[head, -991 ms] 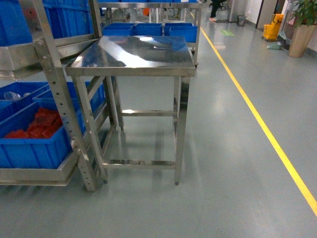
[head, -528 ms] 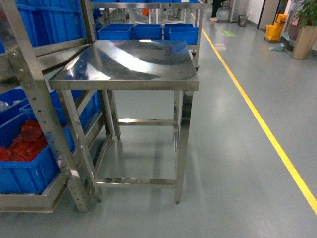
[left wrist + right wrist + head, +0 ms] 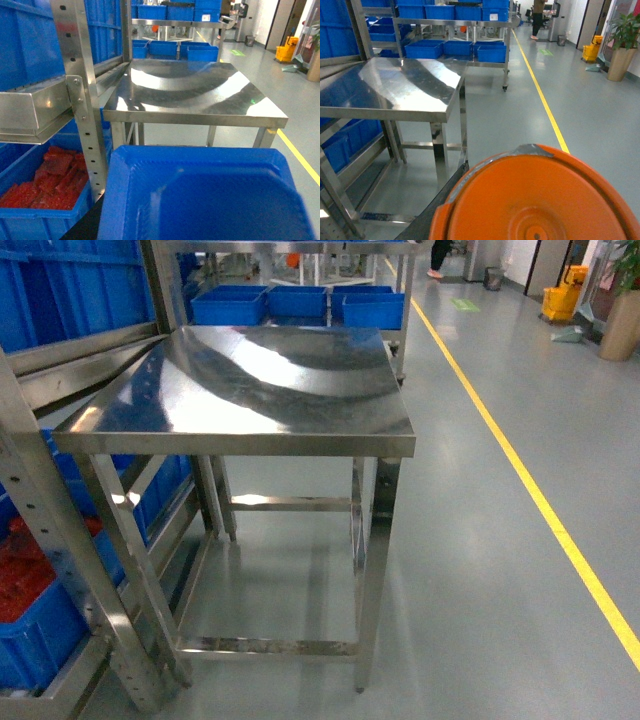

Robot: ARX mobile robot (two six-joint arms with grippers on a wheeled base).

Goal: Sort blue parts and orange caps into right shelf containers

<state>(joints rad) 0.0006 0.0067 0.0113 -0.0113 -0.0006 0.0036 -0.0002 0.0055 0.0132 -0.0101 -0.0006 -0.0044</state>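
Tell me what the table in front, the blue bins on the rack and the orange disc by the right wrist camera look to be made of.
The table looks like polished stainless steel: mirror-like streaked reflections, welded square legs. The blue bins look like moulded plastic, matte to slightly glossy, with thick rims. The orange disc is probably plastic too: a smooth, even colour with moulded concentric rings, though it is blurred close up.

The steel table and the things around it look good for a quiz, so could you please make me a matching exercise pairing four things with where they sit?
Things:
1. steel table
2. red parts
3. orange lid
4. yellow floor line

Places:
A. close under the right wrist camera
B. in a blue bin low on the left rack
C. on the floor to the right of the table
D. middle of the head view, against the rack

Pairs: 1-D, 2-B, 3-A, 4-C
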